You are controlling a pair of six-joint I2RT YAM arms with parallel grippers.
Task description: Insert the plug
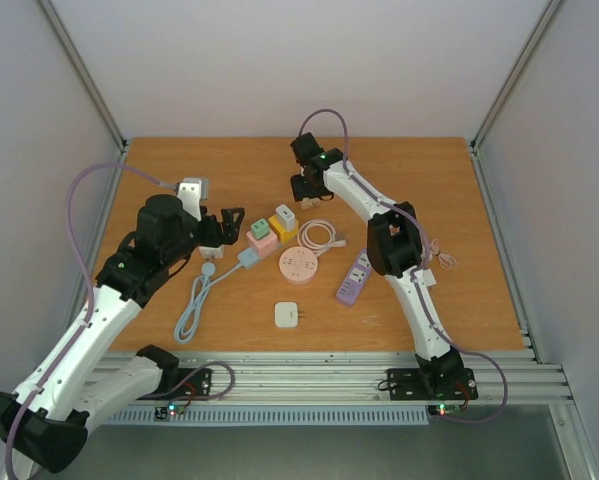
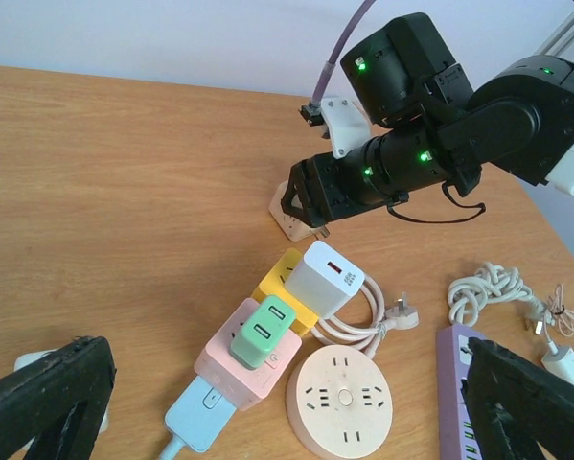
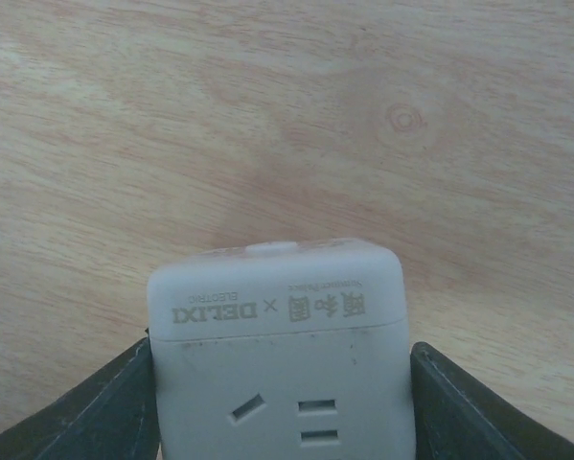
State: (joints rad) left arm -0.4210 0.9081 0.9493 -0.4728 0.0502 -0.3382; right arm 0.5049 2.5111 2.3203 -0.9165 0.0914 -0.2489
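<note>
Counter (image 1: 229, 160) of wood seen from above. Left gripper (image 1: 226, 224) hovers at mid-counter, jaws wide apart, just left of a pink socket cube (image 1: 262, 241). Farther back, right gripper (image 2: 301, 203) is clamped on 1 white socket cube (image 3: 279, 383).

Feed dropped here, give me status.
Left gripper open, hovering. Right gripper shut on white socket cube. Green charger sits on pink cube.

Right claw (image 2: 306, 213) on cream socket cube (image 2: 284, 220)
</note>
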